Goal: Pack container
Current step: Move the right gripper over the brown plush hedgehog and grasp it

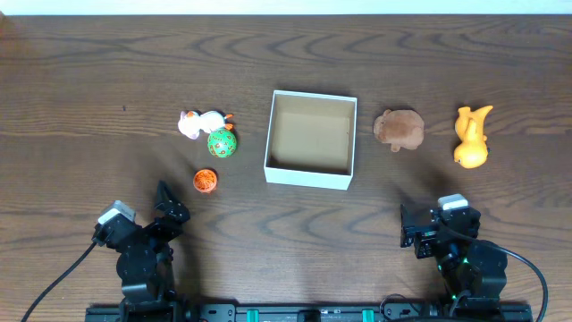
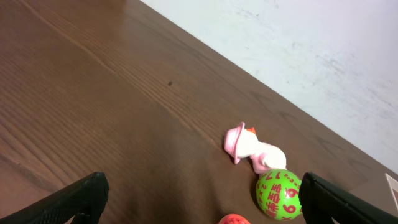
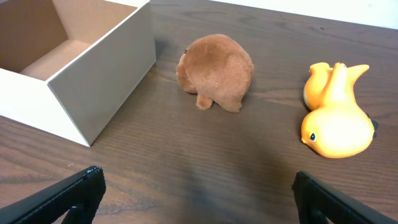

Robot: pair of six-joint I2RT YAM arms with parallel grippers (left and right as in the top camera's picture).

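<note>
The container (image 1: 309,177), a white-walled box with a brown inside, stands empty at the table's middle; its corner shows in the right wrist view (image 3: 99,81). Left of it lie a pink and white toy (image 1: 198,122) (image 2: 249,148), a green ball with red marks (image 1: 222,142) (image 2: 278,193) and a small orange ball (image 1: 206,181) (image 2: 233,219). Right of it lie a brown plush toy (image 1: 399,129) (image 3: 216,70) and a yellow-orange duck toy (image 1: 471,136) (image 3: 336,112). My left gripper (image 1: 166,207) (image 2: 202,202) is open and empty near the front left. My right gripper (image 1: 420,228) (image 3: 196,199) is open and empty near the front right.
The dark wooden table (image 1: 107,80) reaches a white wall at the back (image 2: 323,50). Black cables run from both wrists to the front edge.
</note>
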